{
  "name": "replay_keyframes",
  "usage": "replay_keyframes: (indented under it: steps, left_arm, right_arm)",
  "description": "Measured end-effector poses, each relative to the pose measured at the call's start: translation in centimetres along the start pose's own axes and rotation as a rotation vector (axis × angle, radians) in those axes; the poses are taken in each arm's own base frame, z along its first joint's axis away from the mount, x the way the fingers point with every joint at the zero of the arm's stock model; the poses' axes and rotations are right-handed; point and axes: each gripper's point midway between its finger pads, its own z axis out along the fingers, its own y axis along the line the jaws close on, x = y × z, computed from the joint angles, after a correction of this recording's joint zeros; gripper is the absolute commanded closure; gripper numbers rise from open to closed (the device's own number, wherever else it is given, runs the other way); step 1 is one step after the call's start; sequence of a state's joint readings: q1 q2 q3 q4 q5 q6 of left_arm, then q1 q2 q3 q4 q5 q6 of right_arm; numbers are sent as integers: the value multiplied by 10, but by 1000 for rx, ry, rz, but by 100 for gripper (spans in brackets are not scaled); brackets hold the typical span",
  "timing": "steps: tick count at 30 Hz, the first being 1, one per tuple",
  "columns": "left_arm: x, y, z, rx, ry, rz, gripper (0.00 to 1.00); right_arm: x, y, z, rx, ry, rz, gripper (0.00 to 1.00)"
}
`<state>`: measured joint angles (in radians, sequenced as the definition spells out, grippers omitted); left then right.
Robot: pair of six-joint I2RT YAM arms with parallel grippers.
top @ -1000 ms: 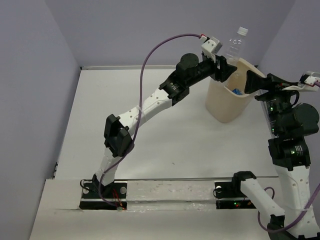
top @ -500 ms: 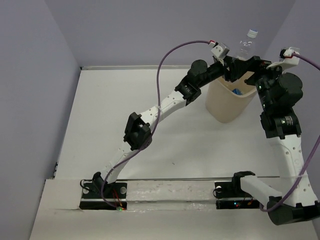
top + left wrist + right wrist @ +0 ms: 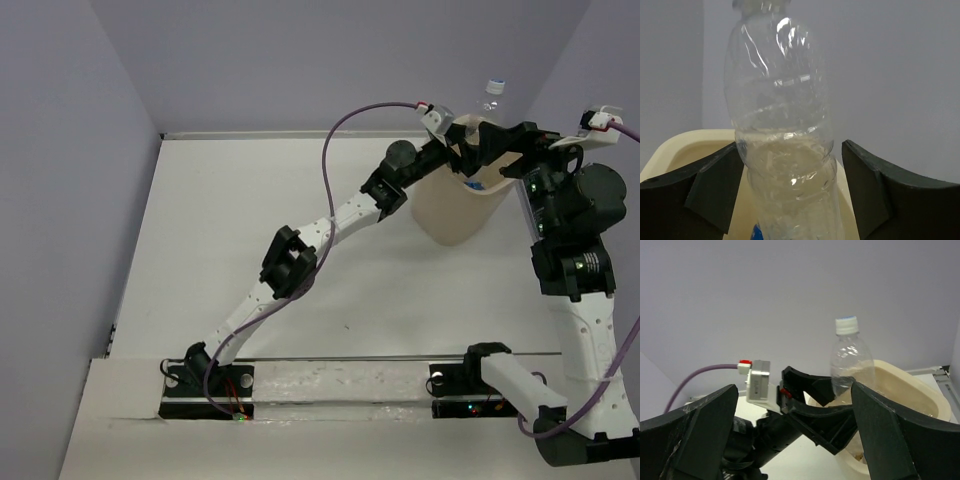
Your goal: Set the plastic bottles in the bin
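Bottle place: the bottle point(image 3: 782, 125) stands upright in the mouth of the bin point(image 3: 450, 215), at the far right of the table point(image 3: 260, 230). Its top sticks up over the rim.
Left hand: the left gripper point(image 3: 790, 150) is up at the rim with its fingers point(image 3: 715, 185) wide, one on each side of the bottle. There is a gap on one side, so it is not squeezing.
Why so high: I think the bottle is there so that it can drop inside.
Right hand: the right gripper point(image 3: 795, 390) is wide and holds nothing. It reaches in over the bin from the right and points at the bottle, maybe ready to help.
Bottle look: clear, crinkly and bumpy, with a white cap point(image 3: 846, 325) and no label I can see. It looks light and easy to squash.
In the bin: a bit of blue point(image 3: 474, 183), too small to tell.
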<state>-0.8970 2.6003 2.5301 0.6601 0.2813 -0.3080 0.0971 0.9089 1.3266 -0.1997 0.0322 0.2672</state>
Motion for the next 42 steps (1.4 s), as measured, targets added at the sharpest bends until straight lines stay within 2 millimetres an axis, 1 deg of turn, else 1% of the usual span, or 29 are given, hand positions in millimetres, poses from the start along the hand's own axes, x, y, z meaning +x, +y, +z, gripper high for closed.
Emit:
replay_keyframes:
  steps: [1,3,7,11,15,16,17,18,19,21,22,23,24,25,26,27,29,30,31,32,33,34,35,36,37,38,40,41,42]
  left_arm:
    - [4,2,0,-4,-1,-3,5]
    - [10,5,-1,-8,-1,-9,1]
    - [16,7,-2,-13,-3,-21,1]
    - [12,5,-1,-3,-22,-22,1]
    - [16,5,-7,-9,7,-11,1]
    - [18,5,-10,-16,29,-6,1]
    - [16,4,-12,-19,37,-1,1]
    - [10,2,-15,-23,46,10,1]
    - [1,-2,-18,-28,55,22,1]
    - [-21,-9,-23,-36,57,48,1]
    - [-39,-15,-27,-40,49,63,1]
    - [-55,-20,-32,-47,42,79,1]
    - [-87,-31,-38,-54,13,101,1]
    - [-100,-35,-41,-60,4,109,1]
    - [-137,-49,-49,-59,-36,125,1]
    - [-174,-59,-59,-80,-86,139,1]
    - [-212,-73,-81,-105,-115,141,1]
    - [-239,-82,-98,-130,-151,137,1]
    - [-254,-87,-115,-157,-161,127,1]
    - [-262,-90,-126,-172,-166,121,1]
    - [-275,-95,-149,-203,-176,103,1]
    - [-276,-96,-164,-224,-169,88,1]
    - [-273,-96,-179,-251,-150,71,1]
    - [-263,-94,-197,-282,-115,59,1]
    - [-254,-92,-211,-308,-81,50,1]
    - [-245,-89,-225,-334,-44,41,1]
    - [-214,-80,-261,-413,62,25,1]
    - [-205,-78,-276,-441,100,23,1]
    - [-195,-74,-298,-489,138,20,1]
  right_arm:
    - [-4,3,-4,-13,-9,4,1]
    - [-6,8,-8,-36,-17,14,1]
    - [2,14,-12,-79,-2,30,1]
    - [13,16,-12,-98,24,43,4]
    - [15,15,-17,-97,24,47,22]
    - [15,15,-19,-98,21,47,34]
    - [13,15,-24,-97,13,53,41]
    - [11,15,-27,-100,4,51,52]
    - [6,16,-33,-103,-11,55,72]
    - [-4,19,-47,-113,-44,67,87]
    - [-13,22,-57,-123,-73,74,100]
    - [-21,25,-68,-135,-99,86,100]
    - [-31,28,-78,-149,-131,88,100]
    - [-41,32,-91,-166,-167,93,100]
    - [-47,34,-98,-175,-186,95,100]
    - [-62,39,-118,-201,-241,95,100]
    - [-79,44,-141,-229,-307,94,100]
    - [-87,47,-155,-249,-343,93,100]
    - [-91,49,-163,-258,-362,94,95]
    - [-96,50,-172,-269,-384,96,88]
    - [-98,51,-178,-277,-397,102,77]
    - [-100,52,-184,-285,-412,106,47]
    - [-98,52,-187,-290,-418,108,34]
    - [-97,52,-188,-293,-417,121,21]
    - [-91,50,-187,-291,-409,122,5]
    - [-86,49,-185,-287,-397,128,1]
    - [-75,45,-181,-276,-378,136,0]
    - [-69,43,-179,-266,-366,141,0]
    - [-64,40,-178,-259,-358,147,0]
